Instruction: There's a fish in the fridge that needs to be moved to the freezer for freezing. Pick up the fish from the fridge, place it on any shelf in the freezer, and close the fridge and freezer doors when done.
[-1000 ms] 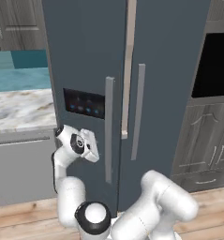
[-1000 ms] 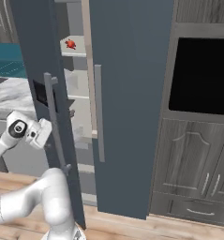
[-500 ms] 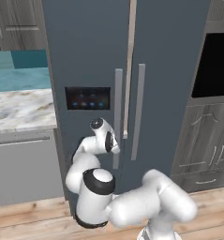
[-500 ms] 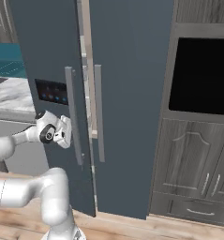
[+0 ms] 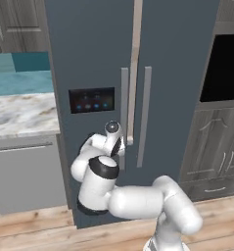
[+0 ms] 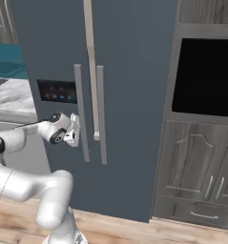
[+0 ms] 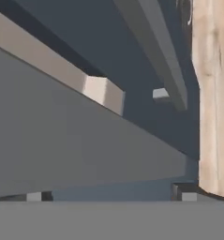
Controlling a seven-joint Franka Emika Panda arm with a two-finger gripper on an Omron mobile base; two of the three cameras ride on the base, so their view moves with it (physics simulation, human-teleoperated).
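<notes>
Doors point(image 5: 96, 63) are what the gripper point(image 6: 73, 130) deals with now: its fingers are spread wide and hold nothing, just at 9 o'clock of the freezer door's long handle point(image 6: 80, 113), pressing low against that door point(image 6: 48, 52). At 3 o'clock of that handle stands the fridge door's handle point(image 6: 101, 114). A pale strip between the two doors suggests they are nearly shut. The doors look stiff and heavy, the bars rigid; a flat push near the handle edge should serve better than a pinch. At 9 o'clock lies the marble bench point(image 5: 20, 113).
</notes>
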